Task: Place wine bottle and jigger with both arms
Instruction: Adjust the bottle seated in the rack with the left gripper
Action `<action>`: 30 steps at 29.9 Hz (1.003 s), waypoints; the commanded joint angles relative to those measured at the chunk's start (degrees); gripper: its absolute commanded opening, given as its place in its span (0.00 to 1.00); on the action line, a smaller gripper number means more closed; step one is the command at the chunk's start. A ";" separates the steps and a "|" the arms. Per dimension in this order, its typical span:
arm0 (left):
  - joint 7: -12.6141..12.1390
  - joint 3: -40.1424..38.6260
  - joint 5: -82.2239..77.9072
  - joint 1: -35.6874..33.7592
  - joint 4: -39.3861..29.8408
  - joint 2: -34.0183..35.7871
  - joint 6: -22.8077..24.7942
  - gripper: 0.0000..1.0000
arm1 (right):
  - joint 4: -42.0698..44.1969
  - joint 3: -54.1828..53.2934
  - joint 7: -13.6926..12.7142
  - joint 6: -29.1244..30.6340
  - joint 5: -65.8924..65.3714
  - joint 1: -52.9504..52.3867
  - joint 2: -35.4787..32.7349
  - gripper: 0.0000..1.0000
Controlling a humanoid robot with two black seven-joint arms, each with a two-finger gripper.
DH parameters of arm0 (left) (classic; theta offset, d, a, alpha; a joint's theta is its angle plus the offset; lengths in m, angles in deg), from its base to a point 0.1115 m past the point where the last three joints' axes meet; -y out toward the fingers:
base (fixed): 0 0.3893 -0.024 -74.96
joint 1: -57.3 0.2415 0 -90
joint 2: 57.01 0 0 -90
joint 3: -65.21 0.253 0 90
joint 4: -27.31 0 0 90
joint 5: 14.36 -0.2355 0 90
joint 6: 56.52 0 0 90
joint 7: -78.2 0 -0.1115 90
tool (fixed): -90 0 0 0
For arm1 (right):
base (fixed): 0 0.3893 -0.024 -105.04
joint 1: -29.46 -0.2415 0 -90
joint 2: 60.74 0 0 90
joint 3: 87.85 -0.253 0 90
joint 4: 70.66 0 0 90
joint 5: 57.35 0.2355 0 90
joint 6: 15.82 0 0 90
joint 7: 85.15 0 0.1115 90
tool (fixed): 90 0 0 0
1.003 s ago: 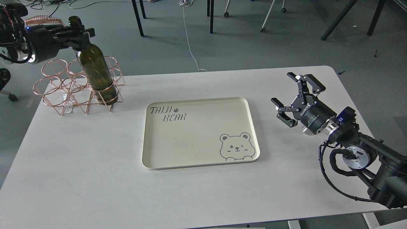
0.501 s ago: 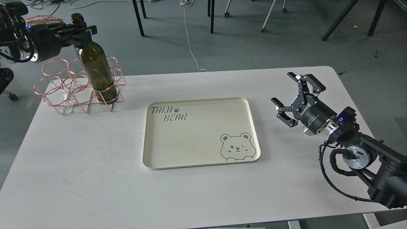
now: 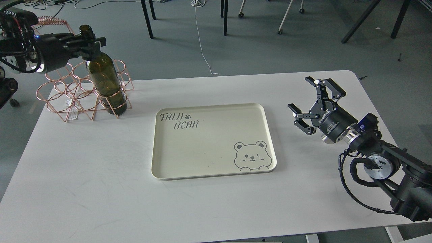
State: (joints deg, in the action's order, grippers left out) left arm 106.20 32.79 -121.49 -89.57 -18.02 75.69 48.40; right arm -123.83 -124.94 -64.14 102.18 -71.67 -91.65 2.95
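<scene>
Left gripper is up in the upper left of the frame, clamped around the neck of the wine bottle, just under its open mouth. The bottle is dark olive-green glass, no label, leaning a little, and its base sits inside the nearest ring of a copper wire rack at the upper-left corner of the table. The rack is thin rose-gold wire bent into a cluster of round hoops, and the other hoops look empty apart from some clear bits I can't make out.

Right gripper is over at the right side of the frame, fingers spread wide and holding nothing, hovering above the table with white lettering on its black body and a silver ring at the wrist.

The table is a plain white top with rounded corners and some faint scuffs. Dead center lies a cream tray, shallow with a raised rim, printed with "TAIJI BEAR" and a winking bear face, nothing in it. Behind the table there's grey floor, a white cable trailing across it, and dark table and chair legs along the top edge.
</scene>
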 commanded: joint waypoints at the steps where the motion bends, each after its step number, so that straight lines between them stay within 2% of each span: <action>1: -0.01 -0.10 0.08 0.09 -0.02 -0.16 -0.16 0.15 | 0.00 0.00 0.00 0.00 -0.01 0.00 0.03 0.99; 5: -0.01 -0.01 0.08 0.09 -0.02 -0.17 -0.16 0.52 | 0.00 0.00 0.00 0.00 -0.01 0.00 0.03 0.99; 11: -0.01 -0.10 0.17 0.09 -0.02 -0.08 -0.33 0.65 | 0.00 0.00 0.00 0.00 -0.01 0.00 0.03 0.99; 16: -0.01 -0.36 0.61 0.00 -0.02 -0.17 -0.42 0.89 | 0.00 0.00 0.00 0.00 -0.01 0.00 0.03 0.99; 17: -0.01 -0.54 0.61 0.00 -0.02 -0.17 -0.42 0.97 | 0.00 0.00 0.00 0.00 -0.01 0.00 0.03 0.99; 18: -0.01 -0.62 0.61 0.00 -0.02 -0.08 -0.42 0.98 | 0.00 0.00 0.00 0.00 -0.01 0.00 0.03 0.99; 21: -0.01 -0.28 0.61 0.00 -0.02 -0.17 -0.42 0.98 | 0.00 0.00 0.00 0.00 -0.01 0.00 0.03 0.99; 23: -0.01 -0.19 0.61 0.00 -0.02 -0.25 -0.51 0.92 | 0.00 0.00 0.00 0.00 -0.01 0.00 0.03 0.99; 25: -0.01 -0.10 0.34 0.00 -0.02 -0.17 -0.69 0.73 | 0.00 0.00 0.00 0.00 -0.01 0.00 0.03 0.99; 28: -0.01 -0.10 0.17 0.09 -0.02 -0.08 -0.86 0.53 | 0.00 0.00 0.00 0.00 -0.01 0.00 0.03 0.99; 29: -0.01 -0.10 0.17 0.09 -0.02 -0.17 -0.95 0.50 | 0.00 0.00 0.00 0.00 -0.01 0.00 0.12 0.99; 30: -0.01 -0.10 0.17 0.09 -0.02 -0.17 -0.95 0.42 | 0.00 0.00 0.00 0.00 -0.01 0.00 0.12 0.99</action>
State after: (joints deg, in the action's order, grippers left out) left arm 106.20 32.69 -120.92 -89.59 -18.03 75.55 47.56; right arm -123.83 -124.94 -64.14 102.18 -71.67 -91.65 3.01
